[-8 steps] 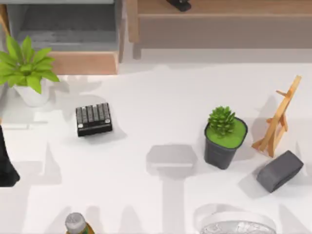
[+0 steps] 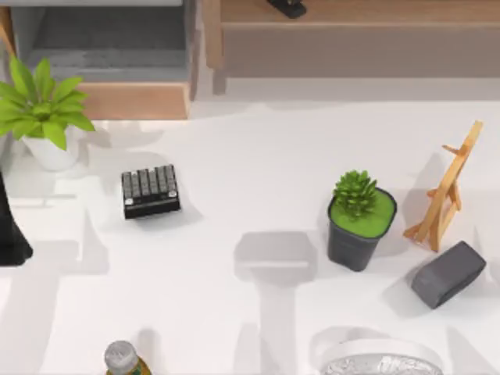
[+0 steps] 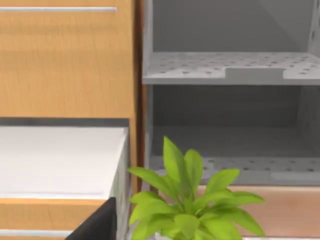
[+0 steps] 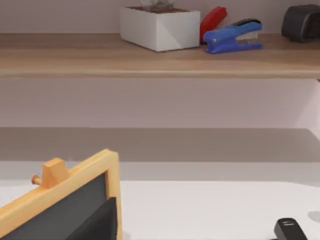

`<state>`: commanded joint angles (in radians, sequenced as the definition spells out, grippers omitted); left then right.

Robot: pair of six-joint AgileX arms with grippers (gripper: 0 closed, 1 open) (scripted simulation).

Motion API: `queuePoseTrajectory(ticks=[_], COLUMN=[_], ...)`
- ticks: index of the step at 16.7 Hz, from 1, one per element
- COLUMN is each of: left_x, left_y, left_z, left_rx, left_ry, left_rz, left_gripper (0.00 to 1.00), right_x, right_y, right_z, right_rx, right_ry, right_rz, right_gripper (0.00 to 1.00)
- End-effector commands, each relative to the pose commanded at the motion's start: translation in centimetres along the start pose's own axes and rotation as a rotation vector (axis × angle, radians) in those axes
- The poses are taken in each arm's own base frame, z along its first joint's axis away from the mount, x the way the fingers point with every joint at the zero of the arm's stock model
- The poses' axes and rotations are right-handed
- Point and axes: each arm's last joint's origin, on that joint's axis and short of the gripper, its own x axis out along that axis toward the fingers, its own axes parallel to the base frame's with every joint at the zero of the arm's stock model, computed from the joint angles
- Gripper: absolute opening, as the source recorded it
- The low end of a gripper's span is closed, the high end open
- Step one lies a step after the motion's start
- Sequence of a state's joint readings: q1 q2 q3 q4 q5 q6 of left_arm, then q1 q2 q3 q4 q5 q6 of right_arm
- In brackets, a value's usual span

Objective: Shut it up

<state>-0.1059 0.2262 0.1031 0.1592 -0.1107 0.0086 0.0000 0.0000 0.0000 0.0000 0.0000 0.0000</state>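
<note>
2 big pieces of furniture are lining the far edge of the white table (image 2: 234, 156): the long brown shelf unit (image 2: 351, 39) is running along the top view's right, and an open cabinet (image 2: 133, 100) is sitting at the far left, its grey shelves showing above the light tan base.

The left arm (image 2: 9, 234) is hanging at the table's left edge, in front of a pulled-out white drawer. A dark part of the left gripper (image 3: 95, 225) is showing in the left wrist view, facing the open cabinet past the leafy plant (image 2: 43, 109); whether it is released or clenched cannot be told. A dark part of the right gripper (image 4: 97, 222) is sitting before the wooden easel (image 2: 445, 191), and its state cannot be told either.

On the table, a succulent in a dark pot (image 2: 359, 223) is standing near the easel, a grey block (image 2: 448, 273) is lying just in front of the easel, and a black keypad (image 2: 150, 190) is resting near the leafy plant. A blue stapler (image 4: 232, 36) is lying on the shelf.
</note>
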Motion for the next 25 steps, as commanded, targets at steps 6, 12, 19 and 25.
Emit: queuePoseTrajectory(ticks=[6,12,19,25], left_x=[4.8,10.0,11.2,12.4], left_y=[-3.4,-8.8,-10.7,-8.6], left_z=[3.5,3.5,3.0,2.9], left_rx=[-0.009,-0.002,-0.001,0.078], left_ry=[0.009,0.035,0.035,0.007], left_rz=[-0.007,-0.008,-0.005,0.031], left_gripper=[1.0,1.0,1.0,1.0], right_x=[0.0,0.0,0.0,0.0], right_y=[0.0,0.0,0.0,0.0], right_z=[0.0,0.0,0.0,0.0], right_rx=[0.0,0.0,0.0,0.0], right_ry=[0.0,0.0,0.0,0.0], right_rz=[0.0,0.0,0.0,0.0], right_gripper=[1.0,1.0,1.0,1.0])
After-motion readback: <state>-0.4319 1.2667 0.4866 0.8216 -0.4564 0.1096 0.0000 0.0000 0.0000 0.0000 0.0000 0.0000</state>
